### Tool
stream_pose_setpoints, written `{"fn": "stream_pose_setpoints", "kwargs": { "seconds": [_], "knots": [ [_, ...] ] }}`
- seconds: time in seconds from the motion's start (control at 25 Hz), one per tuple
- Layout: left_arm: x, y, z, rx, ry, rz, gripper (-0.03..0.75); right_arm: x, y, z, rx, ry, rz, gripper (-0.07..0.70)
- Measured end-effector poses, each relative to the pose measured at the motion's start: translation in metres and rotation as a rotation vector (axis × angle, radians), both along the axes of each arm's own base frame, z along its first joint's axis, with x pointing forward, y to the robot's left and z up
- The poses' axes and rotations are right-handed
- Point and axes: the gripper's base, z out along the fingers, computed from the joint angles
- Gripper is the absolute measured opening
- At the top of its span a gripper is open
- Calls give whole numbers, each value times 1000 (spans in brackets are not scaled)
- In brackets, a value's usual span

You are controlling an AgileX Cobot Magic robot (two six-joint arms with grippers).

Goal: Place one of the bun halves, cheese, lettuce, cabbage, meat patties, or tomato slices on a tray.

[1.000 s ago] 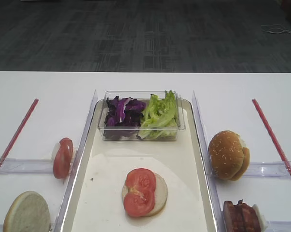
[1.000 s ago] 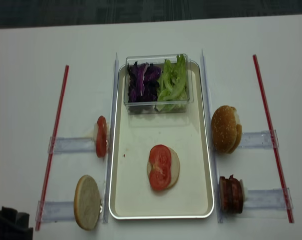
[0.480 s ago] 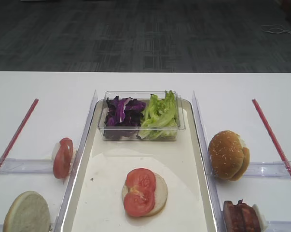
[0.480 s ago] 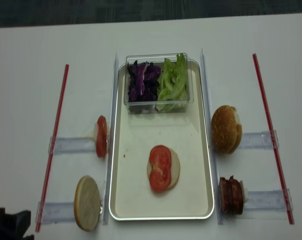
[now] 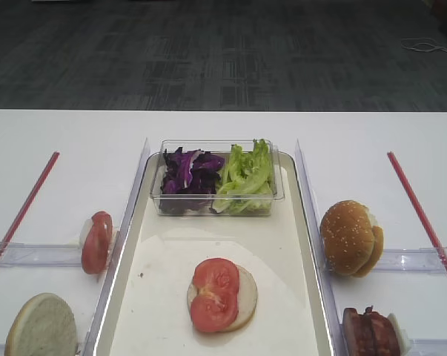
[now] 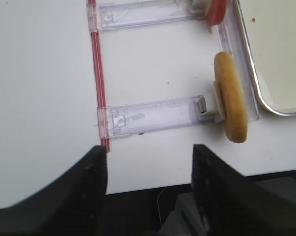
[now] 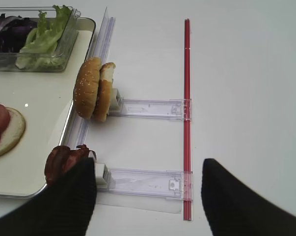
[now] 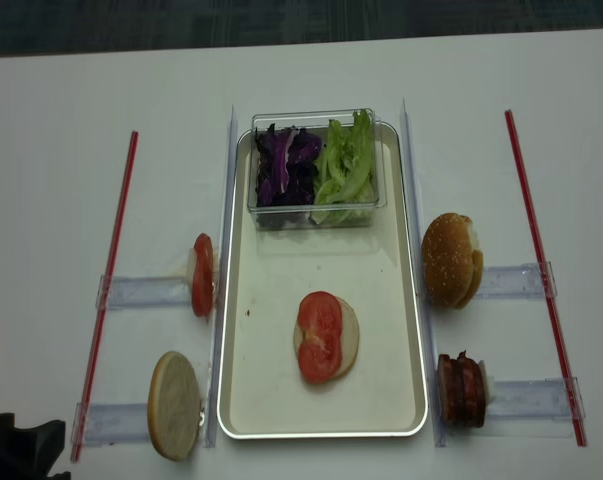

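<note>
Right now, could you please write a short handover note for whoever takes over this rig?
Left gripper: open, empty, near the table's edge.
Right gripper: open, empty, near the meat patties.
On the tray: a bun half topped with tomato slices; a clear box with cabbage and lettuce.
Left to do: pick the next ingredient.

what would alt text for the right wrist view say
The open right gripper hovers over a white table, its two dark fingers framing clear plastic holders. Meat patties and sesame bun halves stand on edge beside the tray, which holds a tomato-topped bun and a box of greens.
</note>
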Motion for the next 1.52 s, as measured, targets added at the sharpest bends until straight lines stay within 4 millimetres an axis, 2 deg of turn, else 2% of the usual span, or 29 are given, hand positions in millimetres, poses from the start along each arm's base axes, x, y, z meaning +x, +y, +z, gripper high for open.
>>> {"fn": "stream_pose_setpoints", "kwargs": {
  "seconds": [0.72, 1.52],
  "knots": [
    [-1, 0, 1, -2, -11, 3, 399, 0, 0, 0, 0, 0, 0, 469],
    [-51, 1, 7, -20, -354, 17, 399, 0, 0, 0, 0, 0, 0, 469]
  ]
}}
